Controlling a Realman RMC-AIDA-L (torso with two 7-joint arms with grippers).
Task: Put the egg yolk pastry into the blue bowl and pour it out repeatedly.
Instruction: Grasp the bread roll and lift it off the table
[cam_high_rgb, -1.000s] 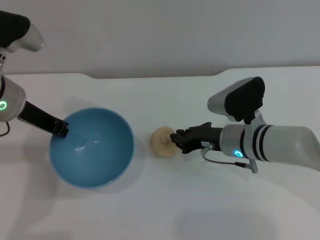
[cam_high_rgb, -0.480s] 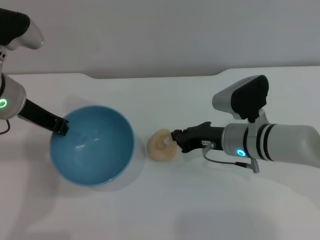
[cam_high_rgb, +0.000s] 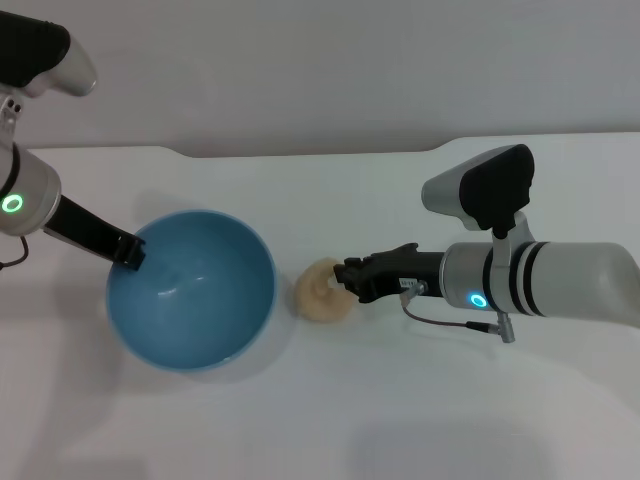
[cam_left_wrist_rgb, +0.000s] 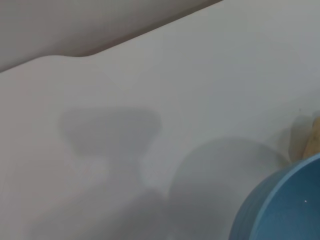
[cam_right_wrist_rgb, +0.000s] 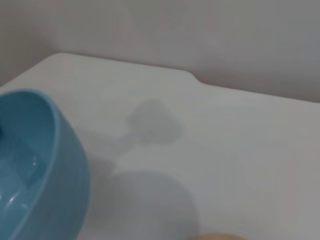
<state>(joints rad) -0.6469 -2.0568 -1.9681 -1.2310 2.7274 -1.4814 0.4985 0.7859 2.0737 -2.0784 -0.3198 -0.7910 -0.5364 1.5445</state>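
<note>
One small round, pale tan egg yolk pastry (cam_high_rgb: 322, 291) with a matte crust lies on the white table (cam_high_rgb: 420, 400), just to the right of the deep, glossy light-blue bowl (cam_high_rgb: 190, 290) and apart from its rim. The right gripper (cam_high_rgb: 346, 277) is by far the nearer hand: its dark fingertips meet the pastry's right side, reaching in almost level from the right. Whether they are clamped on the bun or only touching it cannot be made out from the head view, and the right wrist view shows no fingers. The pastry is round, so no long axis matters; what matters is that the bowl lies to the pastry's left, so the carry would run leftward over the rim. The left gripper (cam_high_rgb: 126, 254) sits at the bowl's far left rim, apparently pinching the wall, fingers closed on it. The bowl is empty.
</note>
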